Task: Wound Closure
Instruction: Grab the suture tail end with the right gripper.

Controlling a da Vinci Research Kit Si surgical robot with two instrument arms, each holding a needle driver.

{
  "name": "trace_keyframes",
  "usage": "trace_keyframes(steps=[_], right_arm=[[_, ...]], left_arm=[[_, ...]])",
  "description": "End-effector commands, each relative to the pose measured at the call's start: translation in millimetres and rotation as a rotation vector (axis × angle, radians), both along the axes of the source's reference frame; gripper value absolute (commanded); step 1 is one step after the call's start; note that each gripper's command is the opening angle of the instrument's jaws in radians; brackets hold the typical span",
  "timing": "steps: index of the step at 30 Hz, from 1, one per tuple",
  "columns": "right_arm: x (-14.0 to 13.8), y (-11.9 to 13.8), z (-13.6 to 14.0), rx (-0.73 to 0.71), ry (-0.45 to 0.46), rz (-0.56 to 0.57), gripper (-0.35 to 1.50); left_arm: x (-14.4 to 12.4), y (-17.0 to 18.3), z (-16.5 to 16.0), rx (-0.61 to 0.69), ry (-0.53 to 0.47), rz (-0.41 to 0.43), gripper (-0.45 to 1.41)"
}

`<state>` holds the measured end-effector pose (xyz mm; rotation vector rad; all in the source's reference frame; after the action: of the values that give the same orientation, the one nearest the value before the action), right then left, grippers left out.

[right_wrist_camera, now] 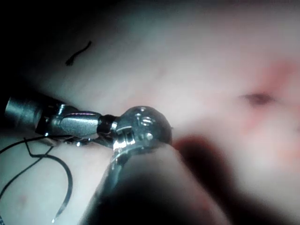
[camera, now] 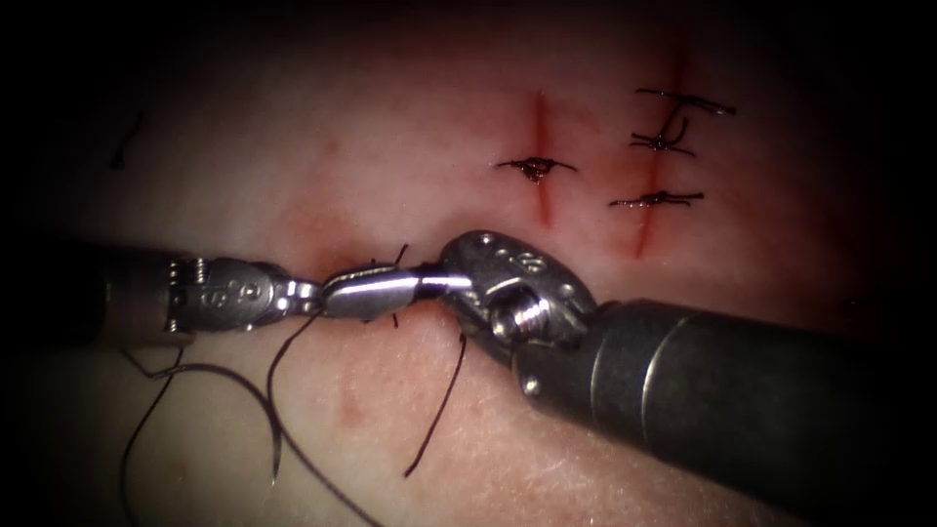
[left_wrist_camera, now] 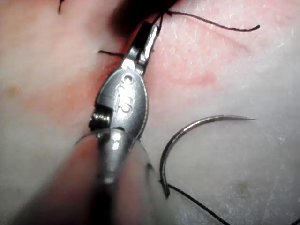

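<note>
My left tool point(camera: 395, 289) reaches in from the left, its jaws shut on the thread point(left_wrist_camera: 161, 15) at a stitch over a red cut point(camera: 327, 262). My right tool point(camera: 429, 283) comes from the right and meets it tip to tip. Short thread ends point(camera: 400, 254) stick out above and below the tips, and a longer tail point(camera: 439, 410) trails downward. The curved needle point(left_wrist_camera: 187, 129) lies free on the tissue, left of this cut, outside the tissue and held by neither tool; it also appears as a needle arc point(right_wrist_camera: 70, 185) beside the left tool. Its thread point(left_wrist_camera: 197, 204) leaves the blunt end.
Loose thread loops point(camera: 273, 410) lie on the tissue point(camera: 390, 127) below the left tool. Further right, one cut point(camera: 539, 200) carries a single tied stitch and another cut point(camera: 644, 229) carries three. A cut scrap of thread point(camera: 127, 141) lies at the far left.
</note>
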<state>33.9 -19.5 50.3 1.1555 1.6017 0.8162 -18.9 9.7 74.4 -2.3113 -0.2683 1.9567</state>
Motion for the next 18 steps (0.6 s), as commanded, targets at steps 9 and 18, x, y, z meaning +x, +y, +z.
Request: trace_keyframes(steps=[9,18], right_arm=[[1.4,-1.3,2.0,-0.105,-0.051,-0.289,-0.35],[2.6,-3.9,2.0,-0.382,-0.024,-0.497,0.24]], left_arm=[[-1.6,0.7,-0.6,0.014,-0.037,0.007,-0.45],[-2.2,0.9,-0.7,0.015,-0.041,0.005,-0.45]])
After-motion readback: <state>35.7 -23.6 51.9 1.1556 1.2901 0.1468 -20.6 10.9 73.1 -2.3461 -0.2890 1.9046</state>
